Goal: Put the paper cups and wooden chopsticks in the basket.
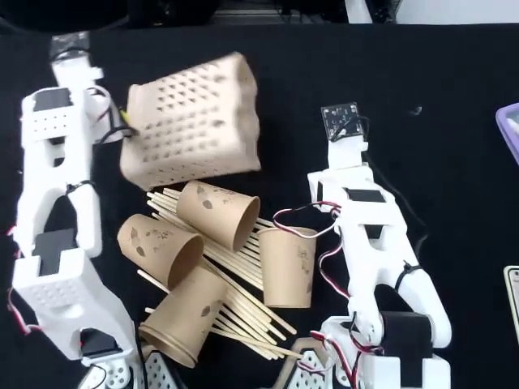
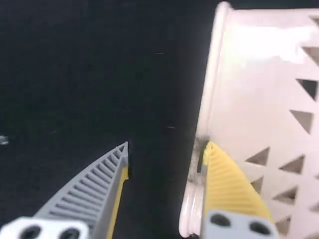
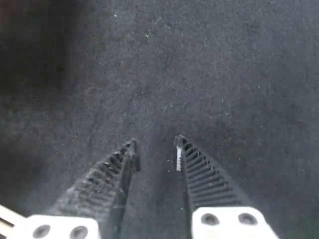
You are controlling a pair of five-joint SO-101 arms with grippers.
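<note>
The cups (image 1: 217, 212) cover much of the chopsticks (image 1: 258, 327). In the left wrist view the basket (image 2: 269, 99) runs off the picture's edge.

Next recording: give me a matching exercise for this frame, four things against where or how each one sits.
Things:
1. basket
2. wooden chopsticks
3. left hand
4. right hand

Places or states:
A. open, over bare black cloth
B. partly under the paper cups
C. lying on its side
D. open, at the basket's rim

Pairs: 1-C, 2-B, 3-D, 4-A
</note>
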